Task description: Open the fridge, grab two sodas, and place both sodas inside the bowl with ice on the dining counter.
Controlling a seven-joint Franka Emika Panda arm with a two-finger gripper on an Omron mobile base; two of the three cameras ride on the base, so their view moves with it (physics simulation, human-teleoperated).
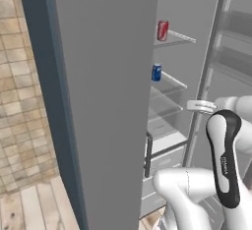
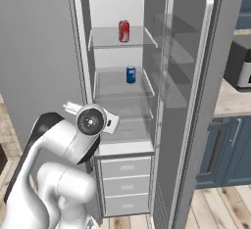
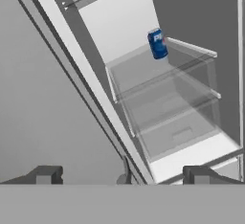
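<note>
Glossy white arm (image 2: 59, 174), dark joints

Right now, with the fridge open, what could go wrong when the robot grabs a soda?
1. The blue can stands deep on a glass shelf; the open gripper could knock it over.
2. The arm might clip the open fridge door beside it.
3. The red can sits higher, a longer reach.
</note>
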